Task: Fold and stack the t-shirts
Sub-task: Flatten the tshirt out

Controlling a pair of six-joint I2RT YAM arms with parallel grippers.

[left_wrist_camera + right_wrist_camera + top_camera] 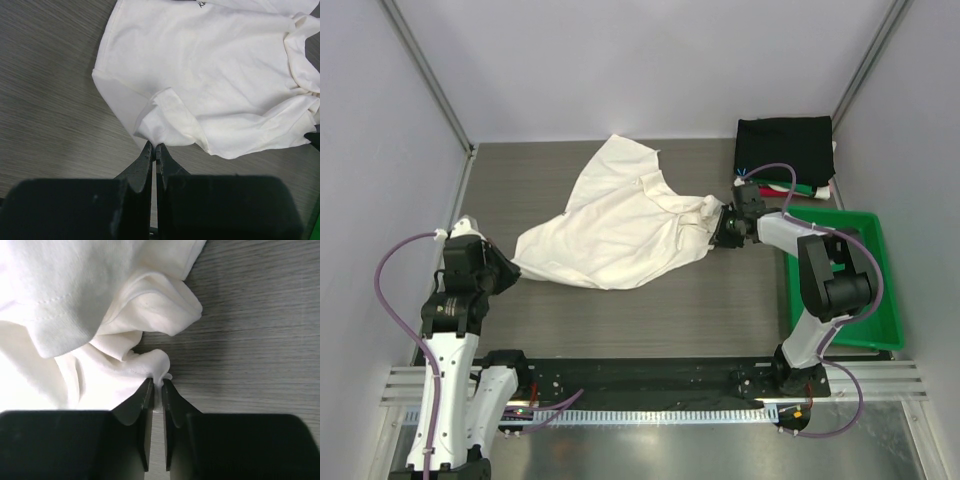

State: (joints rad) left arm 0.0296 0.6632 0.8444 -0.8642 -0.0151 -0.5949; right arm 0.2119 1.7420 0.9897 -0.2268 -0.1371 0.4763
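A white t-shirt (pixel 615 215) lies spread and rumpled across the middle of the grey table, stretched between both grippers. My left gripper (pixel 510 268) is shut on its left corner; in the left wrist view the cloth (pixel 210 85) is pinched at the fingertips (pixel 154 148). My right gripper (pixel 720 228) is shut on the bunched right edge; in the right wrist view a fold of the shirt (pixel 100 315) sits between the pads (pixel 159 384). A stack of folded t-shirts (pixel 785 150), black on top with red, green and white edges below, lies at the back right.
A green plastic tray (pixel 865 290) stands along the right edge of the table, beside the right arm. Grey walls enclose the table on the left, back and right. The arms' bases sit on a rail at the near edge.
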